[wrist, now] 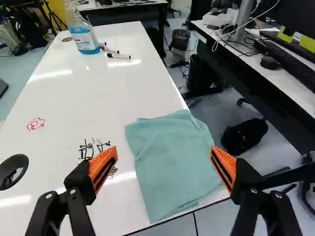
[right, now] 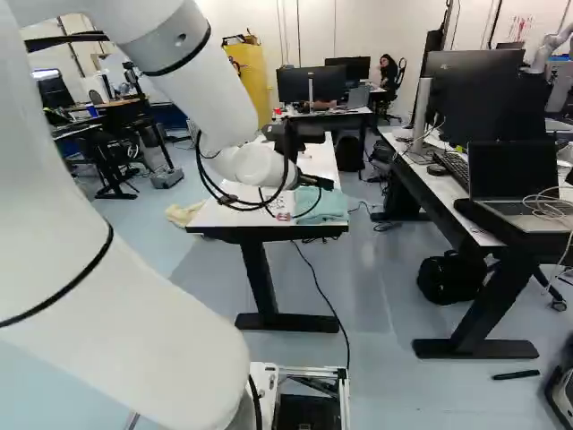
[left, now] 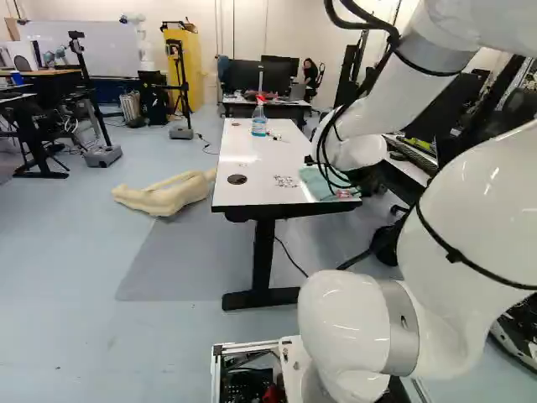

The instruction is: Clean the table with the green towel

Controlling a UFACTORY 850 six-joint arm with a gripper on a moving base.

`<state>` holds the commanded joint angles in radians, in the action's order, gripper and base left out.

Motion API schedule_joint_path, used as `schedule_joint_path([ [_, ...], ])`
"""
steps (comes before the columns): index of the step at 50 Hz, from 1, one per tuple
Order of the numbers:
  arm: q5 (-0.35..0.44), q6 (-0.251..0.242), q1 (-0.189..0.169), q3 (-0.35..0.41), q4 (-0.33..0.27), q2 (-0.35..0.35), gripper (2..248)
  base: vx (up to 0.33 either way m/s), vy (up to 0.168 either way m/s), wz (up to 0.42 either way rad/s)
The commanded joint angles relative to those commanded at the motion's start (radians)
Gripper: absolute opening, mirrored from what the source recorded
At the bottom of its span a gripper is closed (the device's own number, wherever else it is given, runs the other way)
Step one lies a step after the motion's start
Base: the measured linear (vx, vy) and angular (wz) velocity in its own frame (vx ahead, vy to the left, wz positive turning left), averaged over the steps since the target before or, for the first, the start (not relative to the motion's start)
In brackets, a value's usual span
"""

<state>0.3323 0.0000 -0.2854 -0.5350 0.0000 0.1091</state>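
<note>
White table [wrist: 93, 103] with green towel [wrist: 172, 157], spray bottle [wrist: 85, 40], markers [wrist: 119, 56], scribbles [wrist: 36, 124].

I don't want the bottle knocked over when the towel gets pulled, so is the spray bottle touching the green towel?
Apart. The wrist view shows a long stretch of white tabletop between the spray bottle and the green towel.

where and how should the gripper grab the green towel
Best gripped around its middle, coming down from above: the green towel lies flat on the white table, with no raised fold at its sides to pinch. The gripper is open, one finger toward each side of the cloth, so pressing lightly and closing should bunch up a ridge to hold.
</note>
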Motion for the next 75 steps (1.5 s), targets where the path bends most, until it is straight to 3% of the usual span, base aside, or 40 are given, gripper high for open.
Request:
schedule_joint_path([
  [35, -0.272, 0.0, -0.026, -0.193, 0.0, -0.107, 247, 0.0, 0.0, 0.0],
  [51, -0.271, 0.0, -0.033, -0.266, 0.0, -0.189, 247, 0.0, 0.0, 0.0],
  [75, -0.271, 0.0, -0.033, -0.277, 0.0, -0.256, 247, 0.0, 0.0, 0.0],
])
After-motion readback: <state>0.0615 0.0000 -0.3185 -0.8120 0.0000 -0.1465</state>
